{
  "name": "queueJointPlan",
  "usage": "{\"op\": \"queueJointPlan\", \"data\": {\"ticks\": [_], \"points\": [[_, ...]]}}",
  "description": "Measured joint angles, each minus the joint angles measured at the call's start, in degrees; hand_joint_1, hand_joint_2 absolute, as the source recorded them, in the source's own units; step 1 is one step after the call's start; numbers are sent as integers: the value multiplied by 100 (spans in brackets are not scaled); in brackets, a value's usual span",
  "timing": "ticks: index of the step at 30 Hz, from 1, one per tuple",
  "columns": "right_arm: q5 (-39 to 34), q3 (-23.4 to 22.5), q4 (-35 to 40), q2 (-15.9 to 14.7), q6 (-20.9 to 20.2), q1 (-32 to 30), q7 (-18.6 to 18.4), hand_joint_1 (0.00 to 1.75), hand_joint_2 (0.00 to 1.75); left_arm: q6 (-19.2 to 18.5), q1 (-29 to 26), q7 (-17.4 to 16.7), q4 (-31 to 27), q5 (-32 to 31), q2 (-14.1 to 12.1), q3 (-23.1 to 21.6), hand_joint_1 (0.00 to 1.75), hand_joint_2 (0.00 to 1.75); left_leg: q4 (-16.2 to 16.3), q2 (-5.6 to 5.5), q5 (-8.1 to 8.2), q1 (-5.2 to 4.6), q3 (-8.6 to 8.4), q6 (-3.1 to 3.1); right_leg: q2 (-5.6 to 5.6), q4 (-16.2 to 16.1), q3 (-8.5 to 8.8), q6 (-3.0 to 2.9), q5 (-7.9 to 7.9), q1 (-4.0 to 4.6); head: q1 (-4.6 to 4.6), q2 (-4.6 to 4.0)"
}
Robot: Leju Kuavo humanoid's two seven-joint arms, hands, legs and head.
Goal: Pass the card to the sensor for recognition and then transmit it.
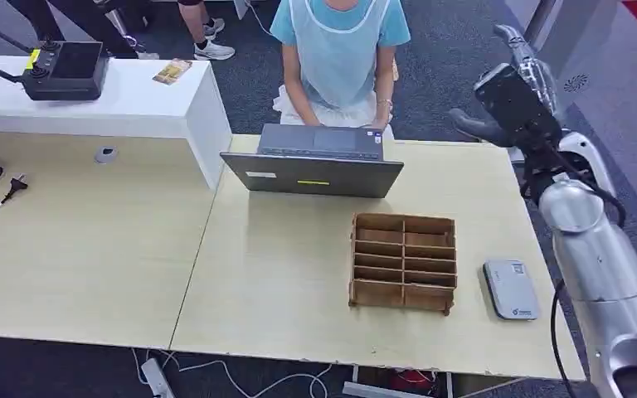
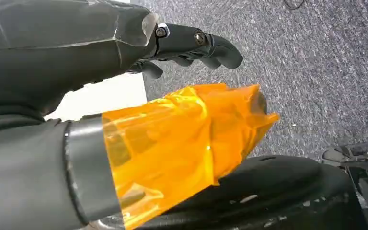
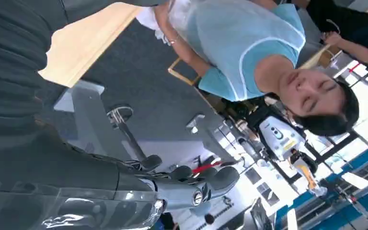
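Your robot's right hand (image 1: 510, 104) is raised at the table's (image 1: 282, 274) far right corner, fingers apart and holding nothing, apparently poised toward the person (image 1: 340, 50) seated behind the laptop (image 1: 315, 170). The left hand (image 2: 191, 45) hangs by the floor, fingers loosely apart and empty, its thumb wrapped in orange film. A small card can be made out on the white counter; the wooden sorter (image 1: 404, 261) beside the grey sensor (image 1: 511, 288) looks a likely source. The sensor's logo is too small to read.
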State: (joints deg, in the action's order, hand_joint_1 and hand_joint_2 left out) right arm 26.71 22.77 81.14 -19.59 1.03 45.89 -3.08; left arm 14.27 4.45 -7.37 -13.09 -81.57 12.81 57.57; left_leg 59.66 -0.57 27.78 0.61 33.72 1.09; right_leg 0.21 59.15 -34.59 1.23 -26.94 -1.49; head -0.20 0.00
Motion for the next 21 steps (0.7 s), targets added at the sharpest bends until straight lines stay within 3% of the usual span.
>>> {"op": "queueJointPlan", "data": {"ticks": [8,21], "points": [[962,234,-733,562,322,611,-251,0,175,-74,0,-9,0,-129,0,-101,0,0,0,-2,0,-1,1,0,-2,0,0,0,0,0,2,0],[2060,407,-1743,1024,586,1065,-435,0,175,-133,5,-11,0,-173,0,-260,0,0,0,-6,0,0,1,0,-5,0,0,0,0,0,2,0]]}}
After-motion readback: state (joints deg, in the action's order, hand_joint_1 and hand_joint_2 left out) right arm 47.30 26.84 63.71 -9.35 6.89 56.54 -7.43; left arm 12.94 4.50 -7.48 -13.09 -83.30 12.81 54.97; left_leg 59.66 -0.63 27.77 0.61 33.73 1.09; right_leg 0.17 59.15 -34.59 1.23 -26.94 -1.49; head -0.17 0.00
